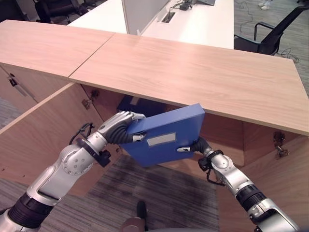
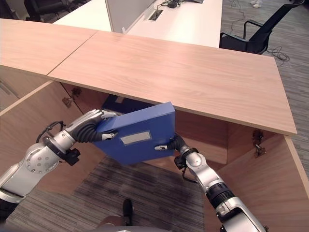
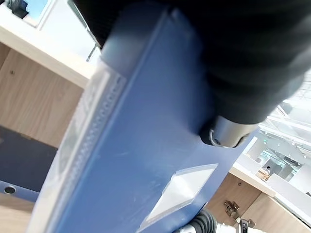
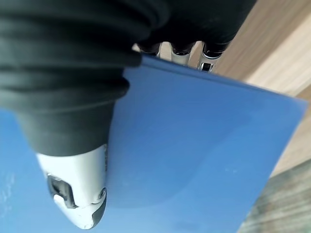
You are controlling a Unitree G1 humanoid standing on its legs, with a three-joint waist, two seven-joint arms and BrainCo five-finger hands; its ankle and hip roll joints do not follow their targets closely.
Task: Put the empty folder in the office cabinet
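Observation:
A blue folder [image 1: 164,130] with a clear label pocket hangs tilted in front of the open office cabinet [image 1: 227,130], its top corner just above the wooden top's front edge. My left hand [image 1: 120,126] is shut on the folder's left edge, with fingers over the top and the thumb on the front. At the folder's lower right edge my right hand [image 1: 193,146] is open around it. In the right wrist view its thumb [image 4: 77,194] lies on the blue cover [image 4: 194,145] and its fingers [image 4: 182,53] curl behind. In the left wrist view the folder [image 3: 136,145] shows from close up.
Another dark blue folder [image 1: 131,104] lies inside the cabinet behind the held one. The cabinet doors stand open at left [image 1: 43,130] and right [image 1: 285,183]. Beyond the top are a white desk [image 1: 193,21] and a black chair [image 1: 273,34]. Grey carpet lies below.

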